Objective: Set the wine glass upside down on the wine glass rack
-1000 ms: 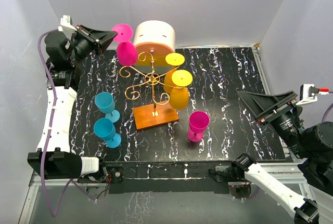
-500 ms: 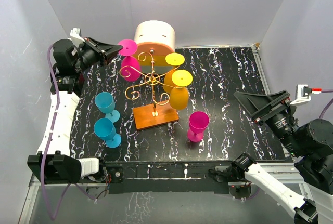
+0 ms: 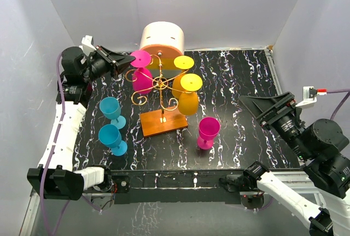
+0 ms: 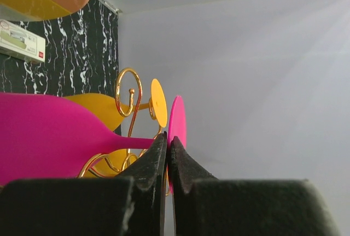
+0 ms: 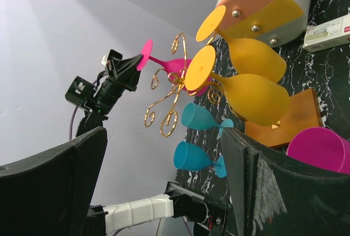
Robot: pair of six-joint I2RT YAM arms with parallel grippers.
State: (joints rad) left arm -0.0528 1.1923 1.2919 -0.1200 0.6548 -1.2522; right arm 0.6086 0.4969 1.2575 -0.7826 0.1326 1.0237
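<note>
Beside curled gold wire [image 3: 160, 82] tilts smooth magenta glass [image 3: 142, 80].

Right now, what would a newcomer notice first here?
The gold rack at mid-table, two yellow glasses hanging upside down on its right side. Then the left gripper, shut on the foot of an inverted pink glass at the rack's far-left arms. Two blue glasses stand left of it.

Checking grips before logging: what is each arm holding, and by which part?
The left gripper pinches the upside-down magenta wine glass by the rim of its foot. The right gripper is open, holding nothing.
</note>
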